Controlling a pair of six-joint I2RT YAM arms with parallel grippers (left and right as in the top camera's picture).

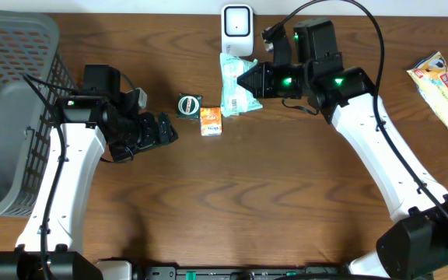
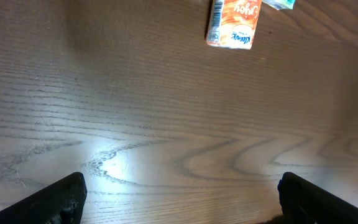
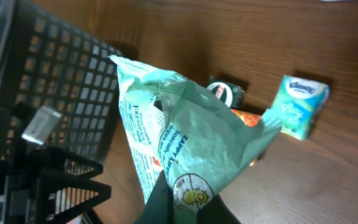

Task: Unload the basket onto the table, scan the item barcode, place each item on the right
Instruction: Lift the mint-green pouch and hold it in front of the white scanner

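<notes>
Pale-green crinkly plastic packet [image 1: 234, 87] is pinched in R jaws, shut on its edge, held just in front of the white upright scanner [image 1: 237, 27]. L jaws wide open, empty, over wooden bench [image 1: 286, 194] nr small orange carton [image 1: 211, 121]. Pick-up done; barcode read prob. not yet, can't confirm.

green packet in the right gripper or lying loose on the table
Held: the right gripper is shut on the green packet, pinching its edge, and the packet stands crumpled up close in the right wrist view.
</notes>
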